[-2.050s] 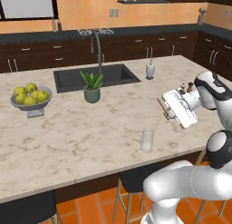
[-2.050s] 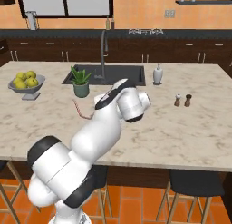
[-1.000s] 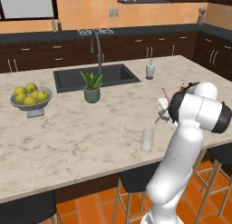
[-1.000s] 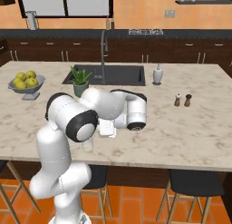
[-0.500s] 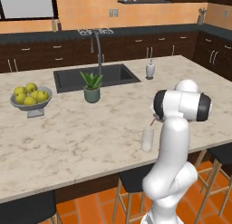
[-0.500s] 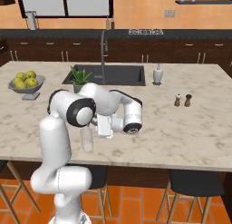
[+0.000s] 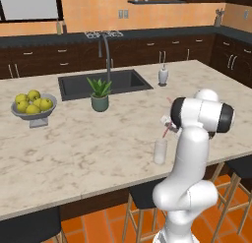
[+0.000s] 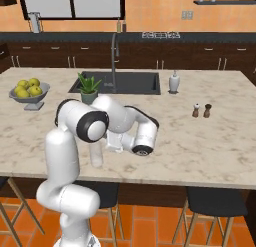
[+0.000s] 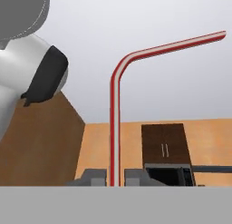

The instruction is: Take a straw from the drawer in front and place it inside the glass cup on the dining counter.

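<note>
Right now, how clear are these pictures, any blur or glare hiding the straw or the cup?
Left base view: evenly lit, slightly soft, no glare; the glass cup is faint against the pale counter, the straw a thin streak. Right base view: most of the cup shows beside the arm, faint against the counter. Hand view: the straw is sharp between the shut gripper tips.
</note>
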Tool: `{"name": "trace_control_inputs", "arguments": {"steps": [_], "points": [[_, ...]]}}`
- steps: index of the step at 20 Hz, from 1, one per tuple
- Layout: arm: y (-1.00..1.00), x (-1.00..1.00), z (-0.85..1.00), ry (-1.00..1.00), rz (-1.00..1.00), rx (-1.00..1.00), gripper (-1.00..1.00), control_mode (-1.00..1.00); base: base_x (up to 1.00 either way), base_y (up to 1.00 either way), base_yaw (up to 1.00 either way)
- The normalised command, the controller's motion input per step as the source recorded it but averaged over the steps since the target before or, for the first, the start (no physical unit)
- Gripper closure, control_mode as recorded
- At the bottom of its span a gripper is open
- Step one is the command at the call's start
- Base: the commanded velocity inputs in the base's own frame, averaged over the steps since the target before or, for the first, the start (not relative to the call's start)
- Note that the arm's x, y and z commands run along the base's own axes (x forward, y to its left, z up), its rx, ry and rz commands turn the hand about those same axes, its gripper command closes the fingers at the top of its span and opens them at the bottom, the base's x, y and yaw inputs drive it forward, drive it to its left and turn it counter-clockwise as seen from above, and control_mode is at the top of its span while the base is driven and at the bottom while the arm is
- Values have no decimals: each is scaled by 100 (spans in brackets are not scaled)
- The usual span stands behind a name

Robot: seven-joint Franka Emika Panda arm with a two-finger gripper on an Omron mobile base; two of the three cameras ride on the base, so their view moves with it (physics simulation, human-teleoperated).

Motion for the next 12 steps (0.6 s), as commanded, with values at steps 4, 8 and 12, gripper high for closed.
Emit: {"name": "trace_control_inputs", "arguments": {"steps": [4, 8, 12], "points": [[14, 0, 2, 26, 0, 0, 100, -100, 0, 0, 0], [9, 0, 0, 19, 0, 0, 100, -100, 0, 0, 0], [-6, 0, 0, 9, 0, -2, 100, -100, 0, 0, 0]]}}
